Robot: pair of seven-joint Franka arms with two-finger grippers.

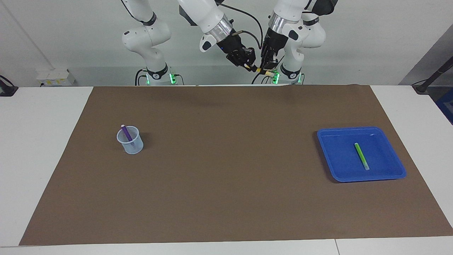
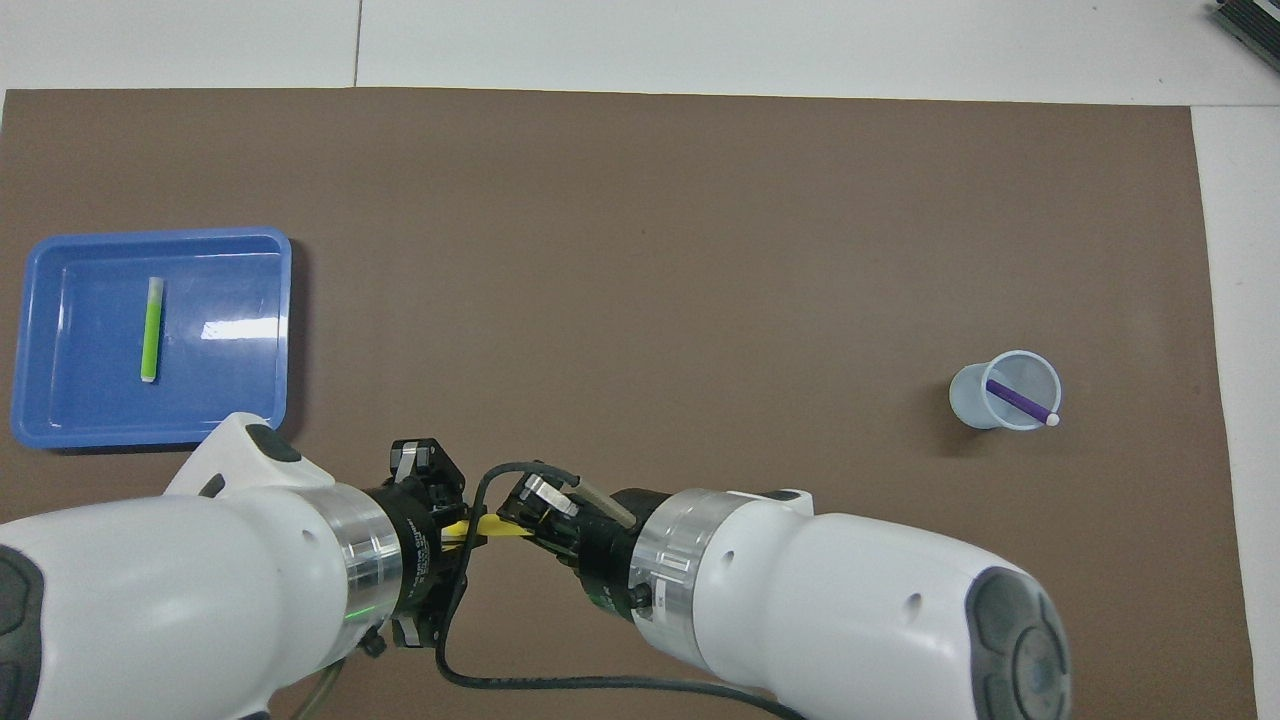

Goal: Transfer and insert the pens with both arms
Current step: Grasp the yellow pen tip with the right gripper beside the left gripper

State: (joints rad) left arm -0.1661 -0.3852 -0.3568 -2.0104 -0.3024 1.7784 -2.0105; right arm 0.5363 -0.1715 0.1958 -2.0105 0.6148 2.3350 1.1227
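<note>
Both tools, left [image 1: 264, 68] and right [image 1: 252, 67], were clamped on the yellow pen [image 1: 260, 70] midair; only the facing view showed its pale cap.
</note>
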